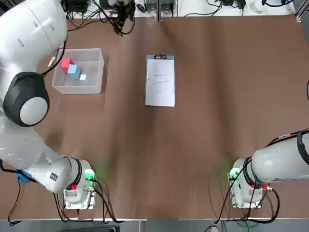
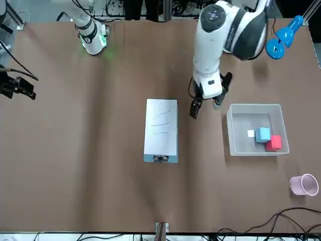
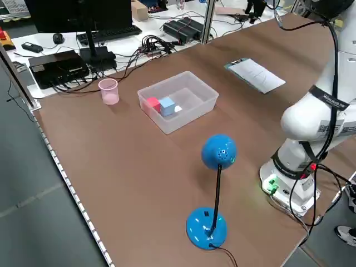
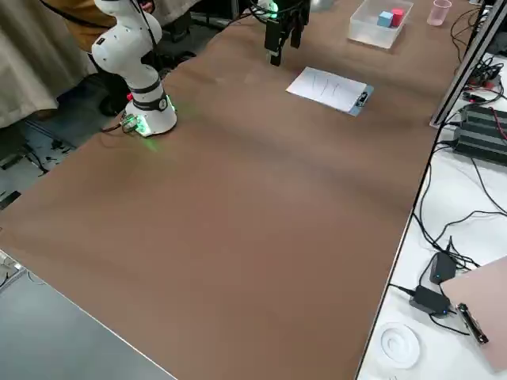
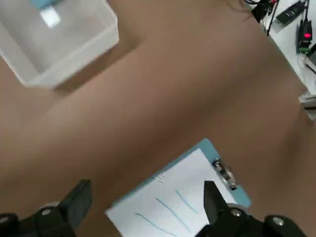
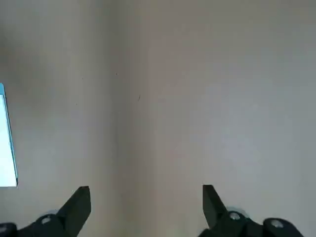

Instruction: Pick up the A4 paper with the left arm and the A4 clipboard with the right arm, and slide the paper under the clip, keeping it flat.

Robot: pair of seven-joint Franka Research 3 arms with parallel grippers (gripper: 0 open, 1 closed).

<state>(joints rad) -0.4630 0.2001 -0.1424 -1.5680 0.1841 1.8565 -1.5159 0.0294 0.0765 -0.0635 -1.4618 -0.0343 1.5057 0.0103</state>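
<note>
- Jaws apart and holding nothing, the left gripper [image 5: 148, 195] hovers above the brown table [image 1: 193, 145]; its wrist view catches the clipboard and bin.
- The right gripper [image 6: 146, 197], jaws also apart, hovers off to the robot's right; its wrist view catches only a sliver of the board.
- The A4 paper [image 1: 160, 84], marked with thin pen strokes, lies flat on the A4 clipboard [image 1: 150, 57], blue showing along one long side; whether its edge is under the clip [image 5: 224, 174] cannot be told.
- To the left, a clear bin [image 1: 91, 89] holds red and blue cubes and a small flat white square.
- A pink cup [image 2: 304, 185], missing from the top view, stands beyond.
- Past the table, the left side view alone reveals a monitor [image 3: 55, 14] and keyboard [image 3: 108, 34].
</note>
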